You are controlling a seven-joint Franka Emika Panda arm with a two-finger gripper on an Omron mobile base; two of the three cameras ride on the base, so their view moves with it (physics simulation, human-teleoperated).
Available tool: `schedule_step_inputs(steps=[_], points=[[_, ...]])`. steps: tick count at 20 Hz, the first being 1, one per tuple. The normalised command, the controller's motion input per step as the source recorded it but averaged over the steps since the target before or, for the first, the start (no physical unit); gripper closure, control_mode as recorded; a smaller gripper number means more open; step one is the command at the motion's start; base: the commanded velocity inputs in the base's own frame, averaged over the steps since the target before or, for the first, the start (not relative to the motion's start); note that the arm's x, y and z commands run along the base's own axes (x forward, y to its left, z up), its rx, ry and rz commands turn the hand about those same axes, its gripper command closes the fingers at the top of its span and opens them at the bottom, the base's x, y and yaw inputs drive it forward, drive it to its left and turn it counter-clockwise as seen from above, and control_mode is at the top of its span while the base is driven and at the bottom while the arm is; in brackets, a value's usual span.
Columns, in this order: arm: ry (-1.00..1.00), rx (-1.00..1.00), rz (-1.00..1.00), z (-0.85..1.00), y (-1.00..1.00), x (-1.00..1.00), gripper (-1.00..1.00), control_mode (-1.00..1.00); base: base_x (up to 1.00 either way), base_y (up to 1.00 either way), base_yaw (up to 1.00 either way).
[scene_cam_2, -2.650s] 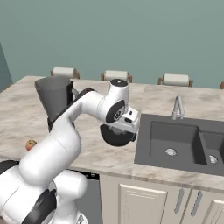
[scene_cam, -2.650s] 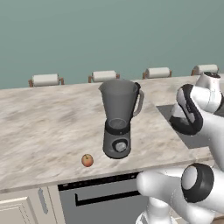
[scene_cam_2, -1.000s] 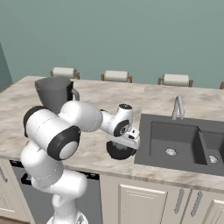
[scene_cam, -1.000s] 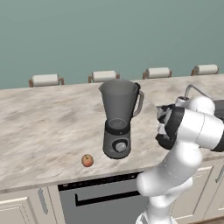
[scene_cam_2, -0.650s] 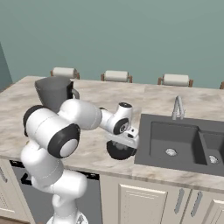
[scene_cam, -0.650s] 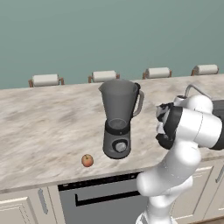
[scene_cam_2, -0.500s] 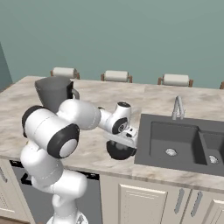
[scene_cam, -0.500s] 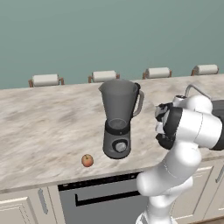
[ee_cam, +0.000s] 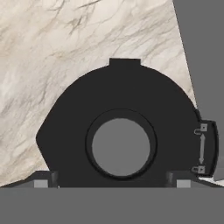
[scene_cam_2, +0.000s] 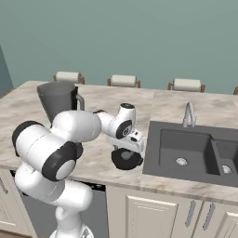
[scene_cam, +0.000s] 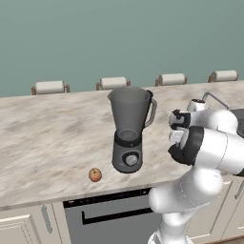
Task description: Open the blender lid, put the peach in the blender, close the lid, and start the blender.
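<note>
The blender (scene_cam: 128, 138) stands on the marble counter with its jar top uncovered; its jar (scene_cam_2: 56, 100) also shows behind my arm. Left of its base, near the counter's front edge, lies the peach (scene_cam: 95, 175). The blender lid (scene_cam_2: 126, 159) lies flat on the counter just left of the sink. My gripper (scene_cam_2: 131, 148) hangs right above it. In the hand view the lid (ee_cam: 118, 100) lies close below, its grey knob (ee_cam: 121, 144) centred. The gripper (ee_cam: 113, 183) is open, its fingertips (ee_cam: 41, 183) spread wider than the knob.
A dark sink (scene_cam_2: 186, 158) with a faucet (scene_cam_2: 188, 114) sits to the right of the lid; its edge (ee_cam: 205, 65) shows in the hand view. Several chair backs (scene_cam: 113, 83) line the counter's far side. Cabinets and an oven front sit below the counter edge.
Since 2.6 s ago the arm has swung down and carried the lid to the counter beside the sink. Over the last second its hand has risen a little.
</note>
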Motion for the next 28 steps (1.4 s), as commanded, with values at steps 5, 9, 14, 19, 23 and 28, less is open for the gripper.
schedule_step_inputs(steps=[5,9,14,19,23,28], points=[[-0.13,-0.10,0.00,0.71,0.02,-0.40,-1.00,-1.00,0.00,0.00,0.00],[-0.10,-0.11,0.00,0.73,0.22,-0.59,-1.00,-1.00,0.00,0.00,0.00],[-0.07,-0.14,0.00,0.73,0.57,-0.63,-1.00,-1.00,0.00,0.00,0.00],[-0.10,-0.14,0.01,0.67,0.75,-0.61,-1.00,-1.00,0.00,0.00,0.00],[-0.01,-0.10,0.00,0.24,0.87,-0.70,-1.00,-1.00,0.00,0.00,0.00],[0.00,0.00,0.02,0.00,0.92,-0.61,-1.00,-1.00,0.00,0.00,0.00]])
